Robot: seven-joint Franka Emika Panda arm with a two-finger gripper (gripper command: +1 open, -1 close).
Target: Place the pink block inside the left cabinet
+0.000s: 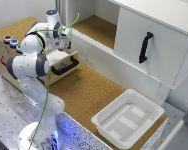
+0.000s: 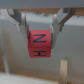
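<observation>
Cork-brown bench beside the left cabinet (image 1: pixel 96 27), pink block (image 2: pixel 39 44) pinched between clenched jaws, just under the fingertips (image 2: pixel 23 26).

The white Franka arm (image 1: pixel 31 65) is bent at the elbow, its gripper (image 2: pixel 40 27) pinching the pink block (image 2: pixel 39 44) between both fingers

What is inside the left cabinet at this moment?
The left cabinet shows only its bare cork-brown floor; its near corner is hidden behind the arm. The pink block is not inside: the tool holds it.

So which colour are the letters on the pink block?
Black, on the pink block; the wrist view shows them best.
</observation>
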